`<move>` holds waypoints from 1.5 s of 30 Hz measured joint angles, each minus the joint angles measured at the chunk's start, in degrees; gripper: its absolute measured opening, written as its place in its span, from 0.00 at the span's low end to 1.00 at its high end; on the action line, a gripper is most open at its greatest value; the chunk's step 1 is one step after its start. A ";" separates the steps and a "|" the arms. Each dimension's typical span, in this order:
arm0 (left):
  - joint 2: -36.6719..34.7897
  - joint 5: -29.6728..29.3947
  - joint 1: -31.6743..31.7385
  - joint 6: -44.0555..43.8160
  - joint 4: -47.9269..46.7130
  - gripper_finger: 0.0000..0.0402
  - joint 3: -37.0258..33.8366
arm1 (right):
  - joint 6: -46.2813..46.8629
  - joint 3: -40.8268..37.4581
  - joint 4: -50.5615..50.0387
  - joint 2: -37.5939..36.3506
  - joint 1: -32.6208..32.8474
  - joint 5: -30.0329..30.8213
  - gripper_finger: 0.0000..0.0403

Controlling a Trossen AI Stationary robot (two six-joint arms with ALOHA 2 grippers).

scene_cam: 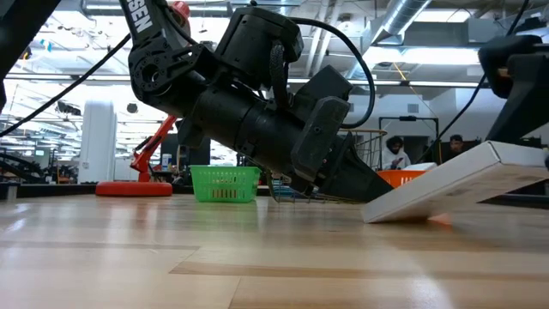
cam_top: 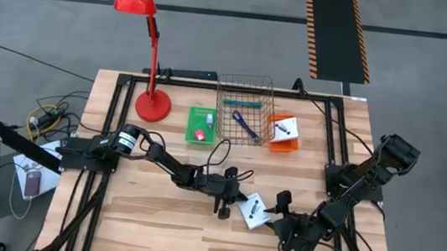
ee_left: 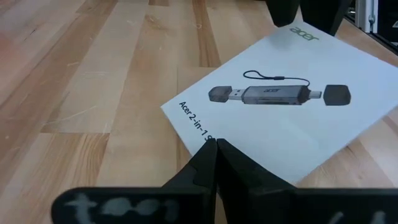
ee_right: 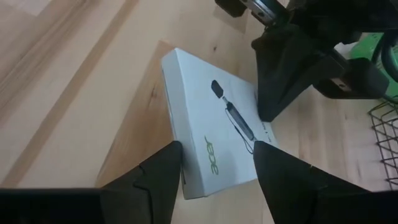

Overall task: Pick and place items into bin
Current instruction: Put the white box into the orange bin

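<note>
The flat white cardboard box (cam_top: 253, 211) printed with a dark USB card reader and green Acer lettering sits tilted, 1 edge on the wooden tabletop (cam_top: 154, 219), the opposite edge raised, near the front centre.

A second white box (cam_top: 285, 129) lies in the orange tray (cam_top: 282, 143).

We see a white box (ee_left: 267, 118) printed with a grey-and-black USB stick and green lettering, lying on pale wood-grain table (cam_top: 154, 219). Near the far edge stand a green basket (cam_top: 201, 125), an orange tray (cam_top: 283, 135), and a red lamp (cam_top: 139, 14).
</note>
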 joint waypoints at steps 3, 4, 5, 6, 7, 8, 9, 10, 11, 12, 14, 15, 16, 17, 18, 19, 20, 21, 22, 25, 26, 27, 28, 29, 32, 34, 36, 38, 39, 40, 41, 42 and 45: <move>0.00 0.02 0.00 0.00 0.00 0.00 -0.02 | -0.02 0.00 -0.05 0.00 0.01 0.28 0.48; 0.00 0.02 0.00 0.00 0.00 0.00 -0.02 | -0.05 0.00 -0.12 0.00 0.02 0.59 0.48; 0.00 0.04 0.00 0.00 0.00 0.00 -0.02 | -0.25 0.00 -0.17 0.00 0.02 0.86 0.48; 0.00 0.04 0.00 0.00 0.00 0.00 -0.02 | -0.79 0.00 -0.11 0.00 0.02 1.06 0.48; 0.00 0.04 0.00 0.00 0.00 0.00 -0.02 | -1.21 0.00 0.06 0.00 0.02 1.43 0.48; 0.00 0.06 0.00 0.00 0.00 0.00 -0.02 | -1.53 0.00 0.21 0.00 0.02 1.72 0.48; 0.00 0.02 0.00 0.00 0.00 0.00 -0.02 | -2.24 -0.02 0.53 0.00 0.02 2.04 0.48; 0.00 0.01 0.00 0.00 0.00 0.00 -0.02 | -2.71 -0.02 0.89 0.00 0.02 2.72 0.48; 0.00 -0.02 0.00 0.00 0.00 0.00 -0.02 | -3.07 -0.01 1.13 -0.03 0.02 3.37 0.48; -0.02 -0.04 0.00 0.00 0.00 0.00 -0.02 | -3.48 0.00 1.31 -0.04 0.02 4.04 0.48; -0.02 -0.22 0.00 0.00 0.00 0.00 -0.02 | -4.04 0.01 1.54 -0.06 0.02 5.50 0.48; -0.02 -0.29 0.00 0.00 0.00 0.00 -0.02 | -4.24 0.02 1.56 -0.08 0.02 6.00 0.48; -0.02 -0.36 0.02 0.00 0.00 0.00 -0.02 | -4.41 0.01 1.64 -0.09 0.02 6.71 0.48; -0.01 -0.27 0.03 -0.05 0.00 0.00 0.02 | -4.66 0.00 1.56 -0.04 0.01 8.65 0.48; 0.15 1.75 0.05 -0.17 -1.06 0.00 0.28 | -4.87 -0.13 0.96 0.14 -0.44 11.53 0.48; 0.63 1.36 -0.34 -0.42 0.68 0.00 -0.44 | -4.81 -0.55 0.03 0.22 -0.92 12.98 0.48; 0.53 1.05 -0.36 -0.31 -1.19 0.00 -0.09 | -4.43 -0.35 0.59 0.18 -1.04 12.98 0.48; 0.39 2.62 -0.20 -0.33 -1.52 0.00 -0.10 | -4.57 -0.25 1.29 0.17 -0.97 13.70 0.48; 0.52 2.27 -0.22 -0.36 -0.51 0.00 -0.38 | -4.83 -0.36 0.78 0.24 -1.19 13.60 0.48; 0.48 1.80 -0.34 -0.35 -0.89 0.00 -0.26 | -4.74 -0.46 0.88 0.31 -2.77 12.88 0.48; 0.48 1.70 -0.37 -0.35 -0.96 0.00 -0.26 | -4.73 -0.42 0.93 0.31 -3.34 13.04 0.48; 0.48 1.69 -0.37 -0.35 -0.97 0.00 -0.25 | -4.72 -0.44 0.82 0.31 -4.02 12.12 0.47; 0.48 1.68 -0.37 -0.35 -1.02 0.00 -0.24 | -4.69 -0.44 0.87 0.31 -4.65 10.61 0.47; 0.48 1.68 -0.37 -0.33 -1.03 0.00 -0.24 | -4.68 -0.44 1.02 0.31 -5.08 9.19 0.47; 0.48 1.66 -0.37 -0.33 -1.03 0.00 -0.24 | -4.72 -0.44 1.30 0.31 -6.32 5.84 0.46; 0.48 1.62 -0.37 -0.31 -1.05 0.00 -0.24 | -4.70 -0.44 1.70 0.31 -7.10 3.99 0.45; 0.48 1.57 -0.37 -0.28 -1.05 0.00 -0.24 | -4.96 -0.44 2.49 0.31 -7.52 2.53 0.44; 0.48 1.49 -0.39 -0.26 -1.05 0.00 -0.24 | -5.94 -0.44 3.64 0.31 -7.52 2.19 0.43; 0.48 1.48 -0.39 -0.26 -1.05 0.00 -0.24 | -6.42 -0.44 4.08 0.31 -7.52 2.11 0.43; 0.48 1.44 -0.39 -0.24 -1.05 0.00 -0.24 | -6.85 -0.44 4.36 0.31 -7.51 1.85 0.43; 0.48 1.40 -0.39 -0.24 -1.05 0.00 -0.24 | -6.93 -0.44 4.61 0.31 -7.51 1.19 0.42; 0.48 1.36 -0.39 -0.22 -1.05 0.00 -0.24 | -6.95 -0.43 4.81 0.31 -7.54 0.51 0.42; 0.48 1.29 -0.42 0.03 -1.05 0.00 -0.24 | -6.91 -0.42 5.09 0.28 -7.61 -2.85 0.43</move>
